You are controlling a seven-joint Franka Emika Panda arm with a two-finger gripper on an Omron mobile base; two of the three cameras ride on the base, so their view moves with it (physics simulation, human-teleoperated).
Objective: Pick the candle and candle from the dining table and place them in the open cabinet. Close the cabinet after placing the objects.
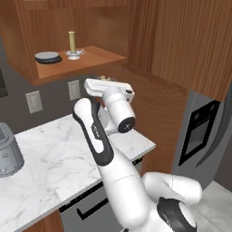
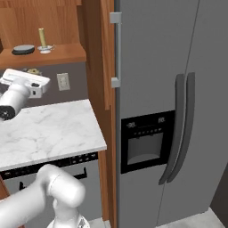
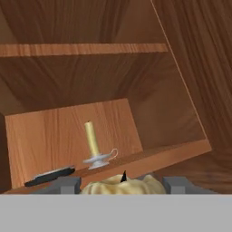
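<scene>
The slim tan-yellow stick candle stands upright on its silver dish base on the lower shelf of the open reddish-brown cabinet. My gripper hangs just below and in front of that shelf, shut on the short golden candle, of which a small bit shows above the hand. The cabinet door stands swung out, its silver bar handle facing right. The dining table is out of view.
A flat dark grey dish lies on the shelf left of the stick candle. Below is a marble counter with a dishwasher front. A grey fridge stands right. A grey appliance sits on the counter's left.
</scene>
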